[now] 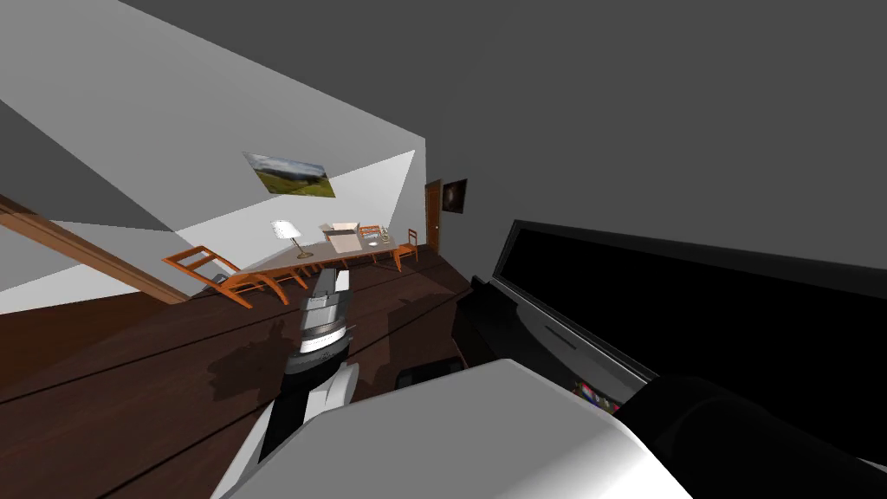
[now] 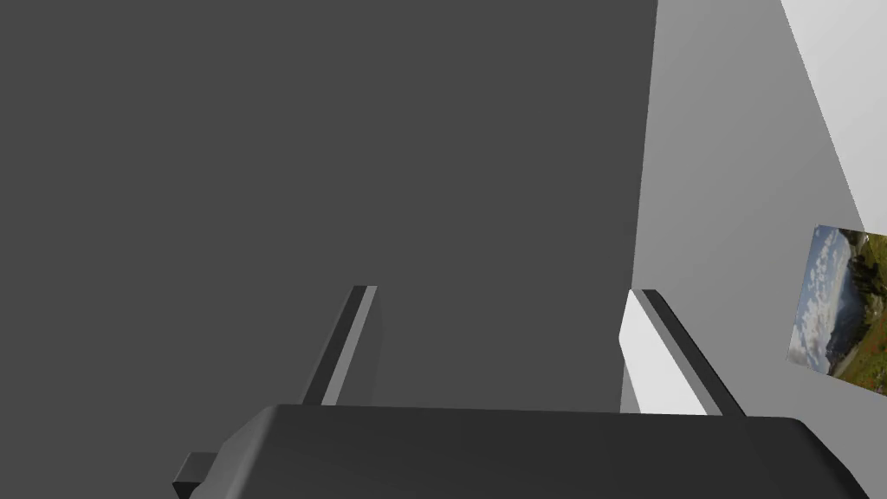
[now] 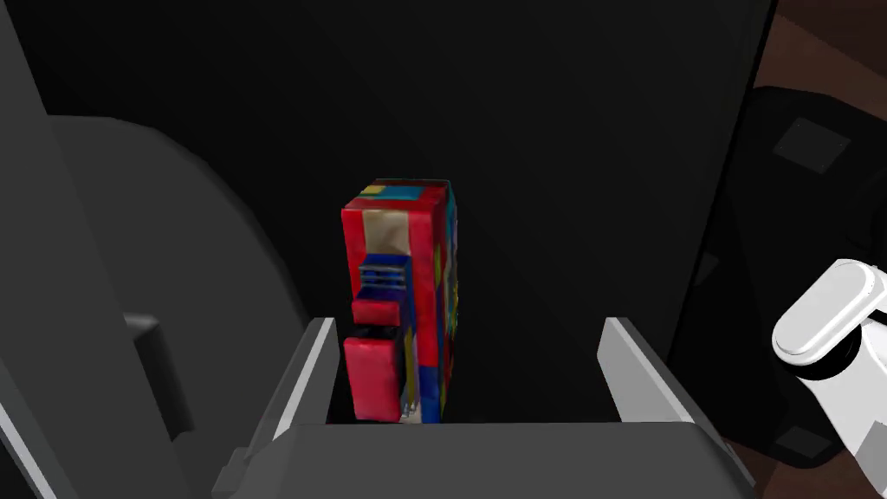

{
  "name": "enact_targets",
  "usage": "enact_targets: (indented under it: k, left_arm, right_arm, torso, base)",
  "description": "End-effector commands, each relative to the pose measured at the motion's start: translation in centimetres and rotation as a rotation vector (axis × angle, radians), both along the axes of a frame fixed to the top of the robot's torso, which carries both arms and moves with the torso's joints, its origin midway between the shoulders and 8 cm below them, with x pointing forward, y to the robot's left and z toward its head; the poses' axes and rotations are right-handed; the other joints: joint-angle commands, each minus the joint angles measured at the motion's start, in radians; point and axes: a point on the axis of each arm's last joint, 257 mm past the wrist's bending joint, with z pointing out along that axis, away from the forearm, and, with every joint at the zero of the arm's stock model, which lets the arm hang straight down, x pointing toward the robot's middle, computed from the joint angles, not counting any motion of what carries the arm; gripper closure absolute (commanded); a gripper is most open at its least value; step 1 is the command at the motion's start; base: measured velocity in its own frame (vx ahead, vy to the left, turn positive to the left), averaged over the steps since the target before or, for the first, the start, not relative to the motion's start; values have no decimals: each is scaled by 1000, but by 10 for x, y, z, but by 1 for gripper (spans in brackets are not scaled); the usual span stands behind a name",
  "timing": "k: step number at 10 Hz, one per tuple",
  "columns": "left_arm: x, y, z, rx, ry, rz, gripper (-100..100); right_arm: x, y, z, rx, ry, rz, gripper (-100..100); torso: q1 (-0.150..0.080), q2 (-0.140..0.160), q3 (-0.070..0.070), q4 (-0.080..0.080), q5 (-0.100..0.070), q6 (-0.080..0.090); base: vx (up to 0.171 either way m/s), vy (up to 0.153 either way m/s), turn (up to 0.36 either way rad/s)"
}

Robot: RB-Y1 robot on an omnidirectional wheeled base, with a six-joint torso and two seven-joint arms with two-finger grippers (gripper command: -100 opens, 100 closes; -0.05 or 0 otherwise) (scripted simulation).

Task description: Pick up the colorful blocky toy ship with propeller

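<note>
Head view comes rolled hard, walls splaying out to the corners. A bright wedge hits the wall (image 1: 372,186) behind the lamp (image 1: 286,230), and soft shadows pool on the dark floor (image 1: 130,390). Right wrist view is dim, nearly black, yet the toy ship (image 3: 400,303) reads crisp and saturated. Left wrist view is flat, even grey.

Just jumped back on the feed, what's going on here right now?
The right gripper is at the colourful blocky toy ship, which stands on a dark surface low beside a big black screen. The gripper is open, with the toy between its fingers, close to one and well clear of the other, so it is not gripped yet. The left gripper is open and holds nothing, with its arm stretched out over the dark wooden floor.
</note>
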Motion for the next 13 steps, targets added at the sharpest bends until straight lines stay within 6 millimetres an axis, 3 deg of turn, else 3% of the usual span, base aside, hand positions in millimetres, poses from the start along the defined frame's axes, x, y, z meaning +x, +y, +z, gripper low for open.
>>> enact_targets:
  k: [1,3,5,6,7,13]
  left_arm:
    - [0,0,0,0,0,0,0]
    - [0,0,0,0,0,0,0]
    - [0,0,0,0,0,0,0]
    - [0,0,0,0,0,0,0]
    - [0,0,0,0,0,0,0]
    - [0,0,0,0,0,0,0]
  right_arm:
    - [-7,14,-10,29,4,-19,-100]
    - [-8,45,-33,93,-5,-37,-100]
    - [-9,43,-32,90,-4,-33,-100]
    - [-8,43,-32,89,-5,-34,0]
    - [-6,46,-38,90,-8,-62,-100]
    - [4,58,-62,94,-21,-167,-100]
  torso:
    - [0,0,0,0,0,0]
    - [2,3,2,1,0,2]
    - [10,6,3,1,2,3]
    - [15,8,5,2,3,3]
    - [17,9,5,2,4,3]
    - [16,17,10,4,4,3]
  base:
    - [120,-215,276]
    - [78,-188,165]
    - [20,-40,27]
    - [0,0,0]
    - [-60,-4,170]
    - [-147,-6,190]
